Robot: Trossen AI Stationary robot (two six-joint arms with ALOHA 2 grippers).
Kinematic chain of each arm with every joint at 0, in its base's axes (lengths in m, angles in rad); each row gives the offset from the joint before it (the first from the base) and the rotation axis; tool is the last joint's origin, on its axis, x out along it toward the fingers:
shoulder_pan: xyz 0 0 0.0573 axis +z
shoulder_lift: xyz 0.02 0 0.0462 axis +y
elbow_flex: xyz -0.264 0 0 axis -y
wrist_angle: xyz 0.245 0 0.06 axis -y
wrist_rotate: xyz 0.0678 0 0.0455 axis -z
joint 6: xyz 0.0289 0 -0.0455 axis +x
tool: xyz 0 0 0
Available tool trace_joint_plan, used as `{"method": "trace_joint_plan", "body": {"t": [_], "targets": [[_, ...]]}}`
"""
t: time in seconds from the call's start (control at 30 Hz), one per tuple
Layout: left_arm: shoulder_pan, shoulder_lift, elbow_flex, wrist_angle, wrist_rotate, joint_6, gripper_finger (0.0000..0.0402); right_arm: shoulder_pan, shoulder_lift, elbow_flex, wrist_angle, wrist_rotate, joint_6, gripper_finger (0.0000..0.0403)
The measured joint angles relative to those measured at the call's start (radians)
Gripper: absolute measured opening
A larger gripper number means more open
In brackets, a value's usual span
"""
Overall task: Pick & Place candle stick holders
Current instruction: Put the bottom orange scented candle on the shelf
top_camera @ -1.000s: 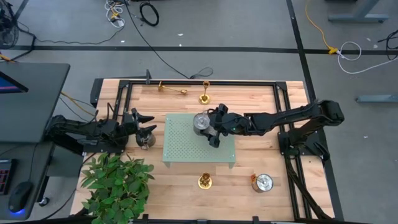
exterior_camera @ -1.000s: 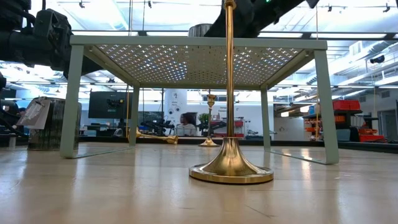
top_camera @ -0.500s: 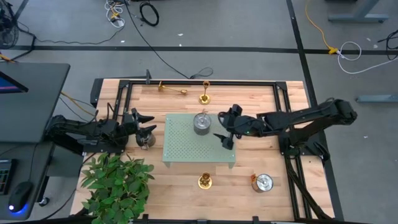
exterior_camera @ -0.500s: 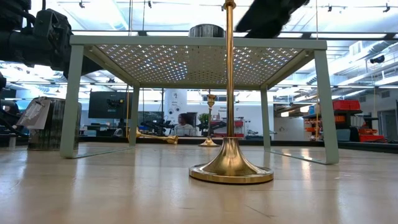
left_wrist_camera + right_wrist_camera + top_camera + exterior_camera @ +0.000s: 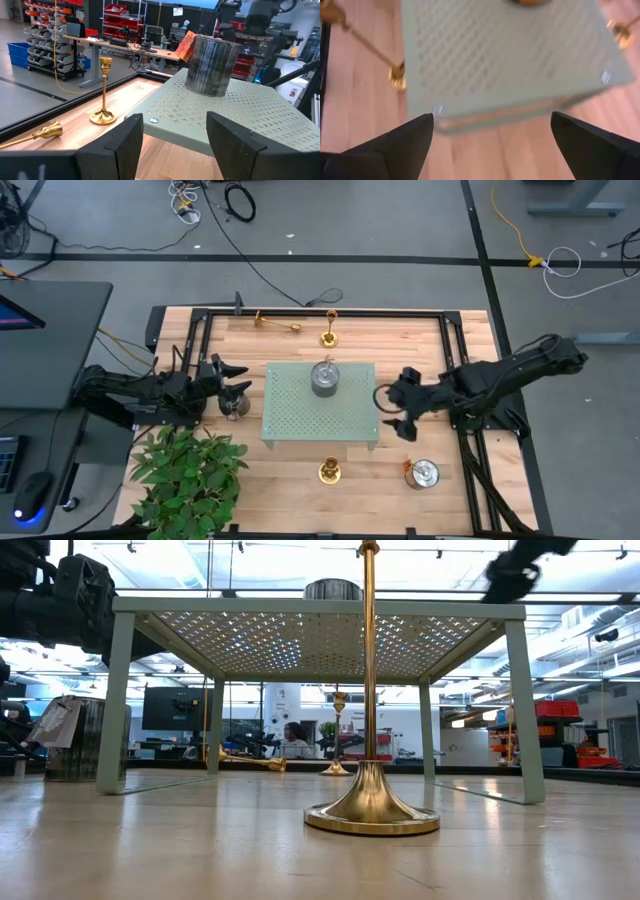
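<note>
Handling: the candle stick holders look like rigid polished brass, probably slippery and top-heavy; the thin stem above the flared base seems the best hold.
Positions: near candlestick [image 5: 330,471] stands upright before the green perforated stand [image 5: 290,425]; far candlestick [image 5: 329,337] stands behind it; fallen candlestick [image 5: 276,323] lies at the back edge.
Right gripper [image 5: 396,412]: spread wide, empty, just right of the stand.
Left gripper [image 5: 228,378]: parted, empty, left of the stand.
Room: open wood around the near candlestick; stand's legs and a tin [image 5: 422,473] crowd the approach.

My high camera looks straight down; the low one sits at tabletop level, facing the room — both share the green perforated stand [image 5: 320,402].
</note>
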Motion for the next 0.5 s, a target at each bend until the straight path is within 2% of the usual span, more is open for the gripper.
{"method": "trace_joint_plan", "body": {"t": [0.27, 0.5], "targets": [[0.0, 0.0, 0.0, 0.0, 0.0, 0.0, 0.0218, 0.188, -0.007, 0.0, -0.191, -0.038, 0.264, 0.04], [0.0, 0.0, 0.0, 0.0, 0.0, 0.001, 0.0218, 0.377, -0.007, 0.0, -0.202, -0.034, 0.447, 0.04]]}}
